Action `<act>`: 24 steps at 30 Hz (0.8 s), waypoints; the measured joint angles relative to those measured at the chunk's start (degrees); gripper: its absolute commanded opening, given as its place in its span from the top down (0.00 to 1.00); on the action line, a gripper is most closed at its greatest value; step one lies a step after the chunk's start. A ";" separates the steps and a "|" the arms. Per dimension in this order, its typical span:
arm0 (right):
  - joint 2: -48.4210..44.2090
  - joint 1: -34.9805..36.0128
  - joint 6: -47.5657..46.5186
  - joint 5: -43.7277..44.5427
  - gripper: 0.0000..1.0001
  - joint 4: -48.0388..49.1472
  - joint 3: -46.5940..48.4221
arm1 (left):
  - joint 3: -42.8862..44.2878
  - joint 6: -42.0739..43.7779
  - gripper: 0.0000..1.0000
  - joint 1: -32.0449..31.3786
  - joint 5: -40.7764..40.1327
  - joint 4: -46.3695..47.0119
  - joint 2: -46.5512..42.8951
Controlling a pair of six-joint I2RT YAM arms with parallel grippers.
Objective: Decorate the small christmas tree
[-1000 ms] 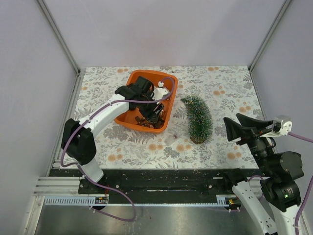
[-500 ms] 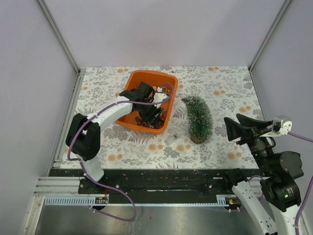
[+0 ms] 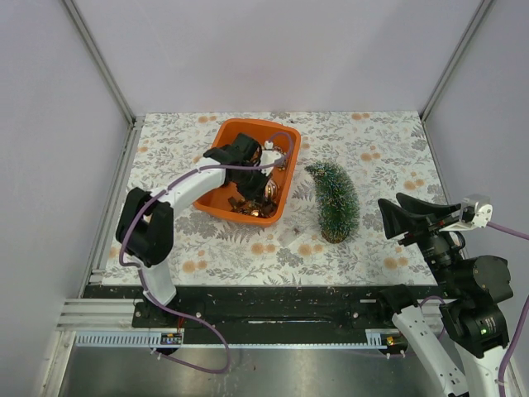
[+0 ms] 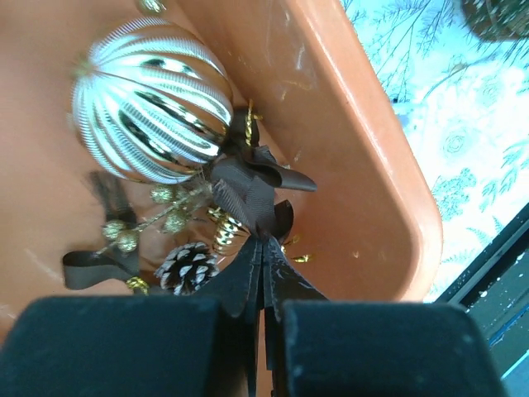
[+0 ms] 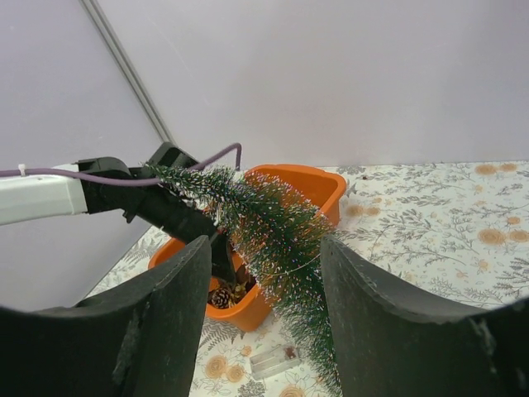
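The small christmas tree (image 3: 335, 203), dark green and frosted, stands upright on the floral table, just right of the orange tub (image 3: 248, 124). My left gripper (image 3: 263, 185) reaches down inside the tub. In the left wrist view its tips (image 4: 264, 245) are shut on a brown ribbon bow (image 4: 248, 188), beside a ribbed gold bauble (image 4: 153, 99) and a frosted pine cone (image 4: 186, 266). My right gripper (image 3: 402, 213) hovers open to the right of the tree and holds nothing. The right wrist view frames the tree (image 5: 273, 240) between the open fingers (image 5: 165, 314).
The tub (image 4: 364, 141) also holds gold bead sprigs and another brown ribbon (image 4: 91, 266). A small clear plastic piece (image 5: 269, 361) lies on the table in front of the tub (image 5: 306, 178). Grey walls and metal rails close in the table on three sides.
My left gripper has shut inside the tub, its tips now pinching the brown ribbon bow. The right gripper's jaws have narrowed slightly. The tree has stayed where it was.
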 measured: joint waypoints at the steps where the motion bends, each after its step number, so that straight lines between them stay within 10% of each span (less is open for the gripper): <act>1: 0.00 0.00 0.00 -0.02 0.37 0.00 0.00 | 1.05 0.02 1.00 0.24 -0.02 -0.74 -0.20; 24: 11.82 0.00 -2.05 -13.64 0.27 2.14 9.66 | 33.18 8.26 1.00 -11.21 -2.86 -10.49 -30.51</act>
